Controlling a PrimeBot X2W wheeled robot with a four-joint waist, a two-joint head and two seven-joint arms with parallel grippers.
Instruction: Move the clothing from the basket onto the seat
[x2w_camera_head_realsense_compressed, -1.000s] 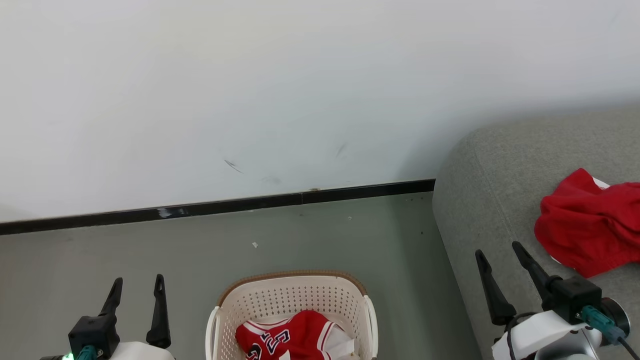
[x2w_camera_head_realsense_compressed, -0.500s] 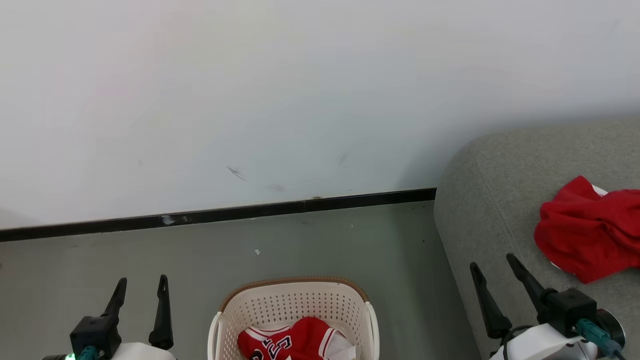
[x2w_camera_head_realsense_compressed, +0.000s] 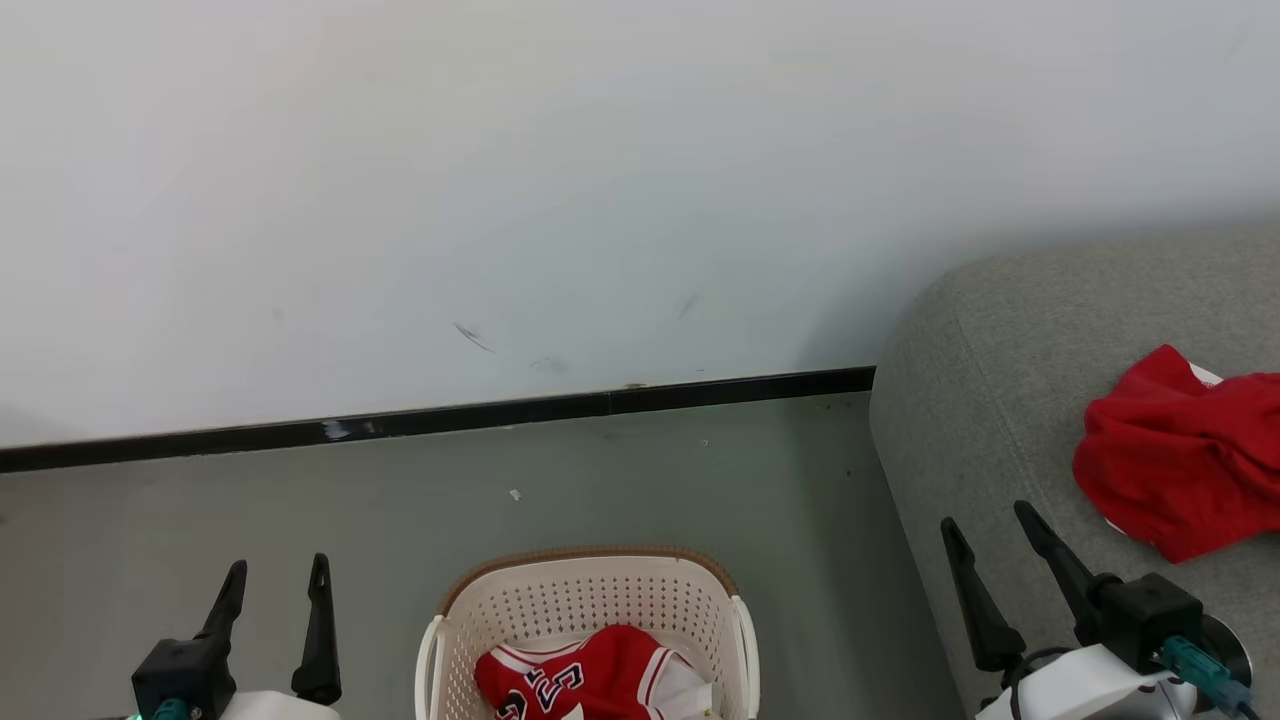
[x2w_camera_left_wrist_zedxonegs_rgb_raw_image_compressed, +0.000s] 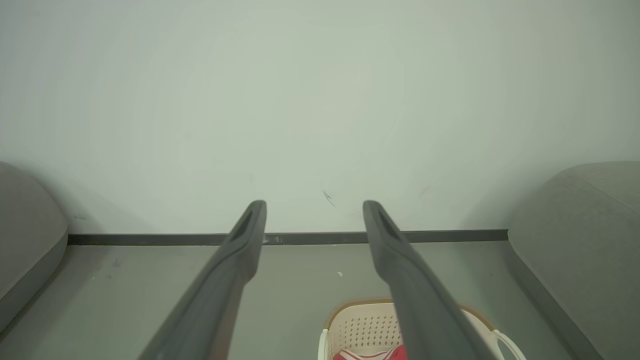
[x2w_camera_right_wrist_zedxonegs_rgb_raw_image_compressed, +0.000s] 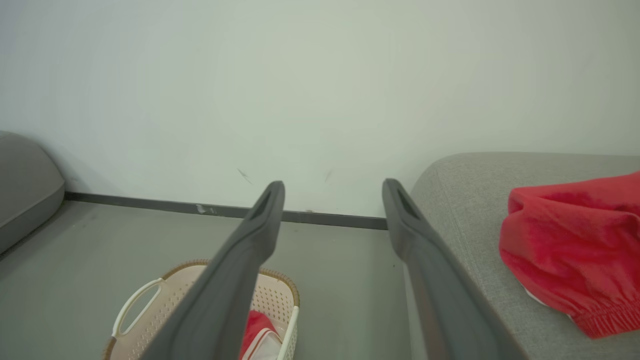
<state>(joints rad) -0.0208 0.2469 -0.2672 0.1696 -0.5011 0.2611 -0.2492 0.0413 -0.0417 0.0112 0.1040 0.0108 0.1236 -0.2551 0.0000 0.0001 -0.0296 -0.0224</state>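
We count 2 red garments. The jersey (x2w_camera_head_realsense_compressed: 570, 680) lies in the 1 basket (x2w_camera_head_realsense_compressed: 590, 553) on the floor (x2w_camera_head_realsense_compressed: 200, 500), and the plain red garment (x2w_camera_head_realsense_compressed: 1180, 470) lies crumpled on the seat (x2w_camera_head_realsense_compressed: 990, 400). Our left gripper (x2w_camera_head_realsense_compressed: 278, 562) and right gripper (x2w_camera_head_realsense_compressed: 985, 514) both gape wide, holding nothing. The head view gives us the jersey's numerals; the left wrist view adds 1 more grey cushion (x2w_camera_left_wrist_zedxonegs_rgb_raw_image_compressed: 25, 240) at its far left.

Left hand (x2w_camera_head_realsense_compressed: 278, 562), right hand (x2w_camera_head_realsense_compressed: 985, 514): each two long dark fingers (x2w_camera_left_wrist_zedxonegs_rgb_raw_image_compressed: 242, 250), tapering to narrow tips. Matte charcoal up close in wrist views, shallow slot in inner face near tip. Fingers seated in boxy black block (x2w_camera_head_realsense_compressed: 1145, 605). Teal plug (x2w_camera_head_realsense_compressed: 1195, 655) behind block. Glossy white wrist shell (x2w_camera_head_realsense_compressed: 1080, 685); thin black cable (x2w_camera_head_realsense_compressed: 1018, 675) looped over it.
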